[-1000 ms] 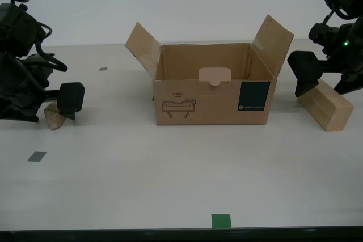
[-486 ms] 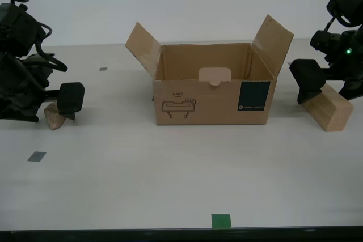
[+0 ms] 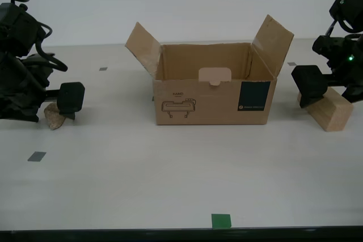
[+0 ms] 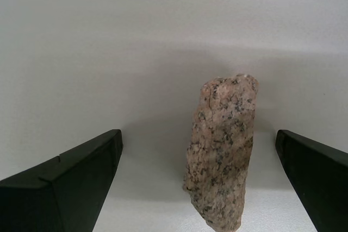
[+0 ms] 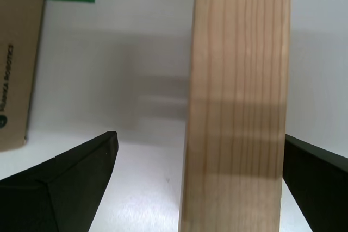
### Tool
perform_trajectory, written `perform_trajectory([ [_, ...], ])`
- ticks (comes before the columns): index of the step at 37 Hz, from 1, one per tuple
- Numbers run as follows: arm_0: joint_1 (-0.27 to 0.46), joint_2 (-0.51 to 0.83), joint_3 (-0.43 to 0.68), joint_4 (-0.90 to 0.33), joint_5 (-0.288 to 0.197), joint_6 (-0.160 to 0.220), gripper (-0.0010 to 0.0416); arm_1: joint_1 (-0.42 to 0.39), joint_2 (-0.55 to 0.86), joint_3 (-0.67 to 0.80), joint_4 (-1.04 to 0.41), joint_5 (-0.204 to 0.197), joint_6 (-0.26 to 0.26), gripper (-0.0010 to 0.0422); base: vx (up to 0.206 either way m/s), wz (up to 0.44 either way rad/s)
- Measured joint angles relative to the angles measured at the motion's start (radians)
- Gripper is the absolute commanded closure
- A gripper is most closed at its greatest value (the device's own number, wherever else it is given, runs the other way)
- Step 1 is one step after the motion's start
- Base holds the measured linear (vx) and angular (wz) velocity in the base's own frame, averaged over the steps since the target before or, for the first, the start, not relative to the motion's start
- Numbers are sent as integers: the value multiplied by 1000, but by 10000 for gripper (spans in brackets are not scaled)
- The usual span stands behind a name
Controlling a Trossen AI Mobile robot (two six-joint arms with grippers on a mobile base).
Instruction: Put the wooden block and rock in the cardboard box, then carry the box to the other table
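Observation:
The cardboard box (image 3: 212,103) stands open in the middle of the cream table, its side flaps raised and its inside showing nothing. At the exterior view's right lies the wooden block (image 3: 330,111), and my first gripper (image 3: 332,92) is low over it. In the first wrist view the block (image 5: 236,107) sits between the spread jaws of my first gripper (image 5: 198,137), open, with gaps on both sides. At the exterior view's left the rock (image 3: 54,118) rests on the table under my second gripper (image 3: 57,106). The second wrist view shows the rock (image 4: 222,150) between the jaws of my second gripper (image 4: 197,134), open, not touching.
Grey tape squares (image 3: 37,156) (image 3: 102,68) mark the table at the exterior view's left. A green tape square (image 3: 221,220) sits near the front edge. The box's labelled corner (image 5: 19,52) is close beside the block in the first wrist view.
My first gripper has come down and now straddles the wooden block more closely. The second arm, the rock and the box have not moved.

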Motion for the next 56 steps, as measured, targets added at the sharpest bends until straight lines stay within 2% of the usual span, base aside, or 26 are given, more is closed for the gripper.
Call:
perform_trajectory([
  [13,0,0,-9,28,2,-18,7,0,0,0,0,2,0,23,0,0],
  [41,0,0,-11,29,3,-19,8,0,0,42,-13,5,-4,23,0,0],
  [56,0,0,-11,29,2,-18,21,0,0,49,-56,-7,-19,23,0,0],
])
